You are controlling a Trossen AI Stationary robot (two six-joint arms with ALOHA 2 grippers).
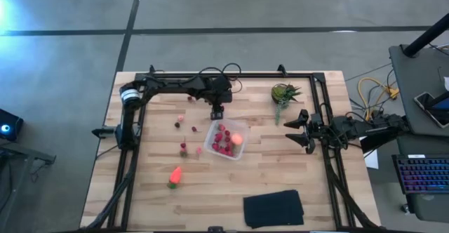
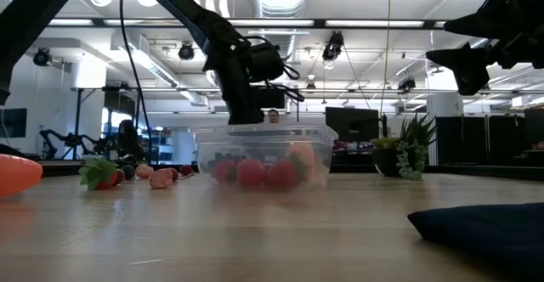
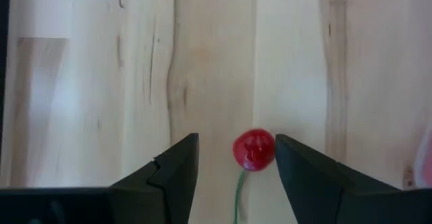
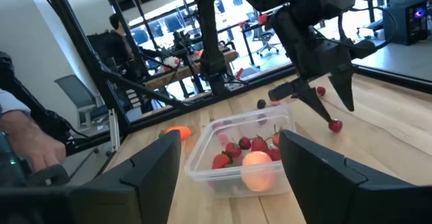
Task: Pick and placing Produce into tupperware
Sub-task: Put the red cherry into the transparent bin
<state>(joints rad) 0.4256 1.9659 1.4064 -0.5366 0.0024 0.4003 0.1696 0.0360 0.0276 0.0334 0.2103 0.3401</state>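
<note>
The clear tupperware (image 1: 226, 140) stands mid-table and holds several red berries and the round orange-red fruit (image 1: 237, 138). More red berries (image 1: 184, 147) lie loose on the wood to its left, and the orange carrot-like piece (image 1: 175, 175) lies nearer the near edge. My left gripper (image 1: 217, 112) hangs open just beyond the box's far side, pointing down. In its wrist view, the fingers (image 3: 236, 143) stand either side of a red cherry (image 3: 254, 150) with a green stem that lies on the table. My right gripper (image 1: 305, 129) waits open to the right of the box.
A spiky green plant (image 1: 284, 92) stands at the far right of the table, and a flat black cloth (image 1: 273, 208) lies near the near edge. A person's hand (image 4: 27, 140) shows beyond the table in the right wrist view.
</note>
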